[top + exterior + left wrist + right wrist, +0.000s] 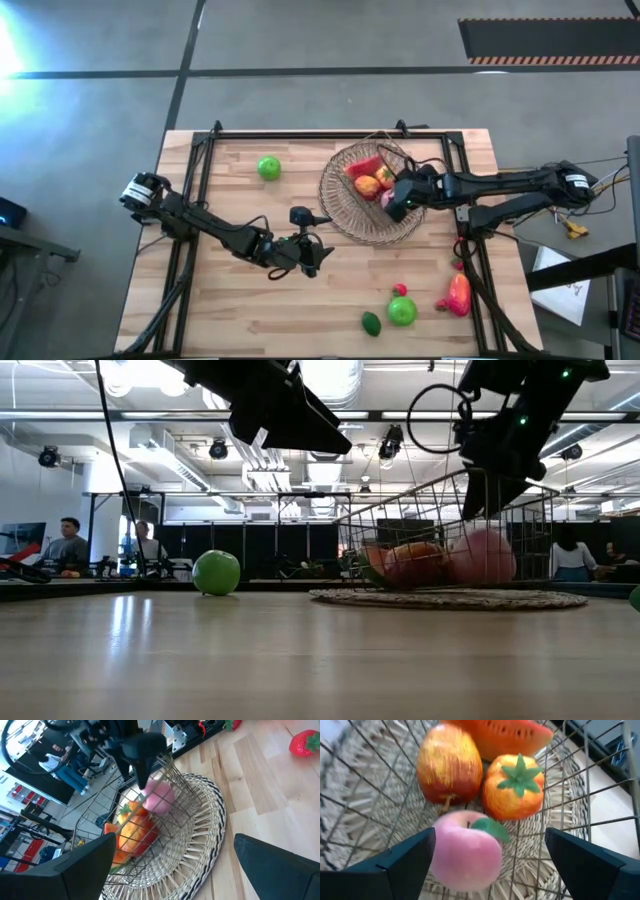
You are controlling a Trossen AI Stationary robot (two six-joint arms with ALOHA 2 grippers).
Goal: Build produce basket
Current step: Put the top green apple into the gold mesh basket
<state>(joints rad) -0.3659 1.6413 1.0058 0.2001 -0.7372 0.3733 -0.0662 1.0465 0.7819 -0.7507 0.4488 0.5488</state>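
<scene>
The wire basket [392,152] stands on a round woven mat [345,218] at the table's far right. In it lie a red slice [500,735], a red-yellow apple [450,767], an orange fruit [515,790] and a pink peach [465,852]. My right gripper [399,200] hangs open inside the basket, just above the peach [483,555], with a finger on either side of it. My left gripper [312,258] is open over bare table, left of the mat. One green apple [269,168] rests on the far table.
Near the table's right front lie a second green apple [402,311], a small dark-green piece [371,323], a small red strawberry [400,290] and red and pink pieces [457,296]. A black frame [300,133] borders the table. People show in the room behind [68,545].
</scene>
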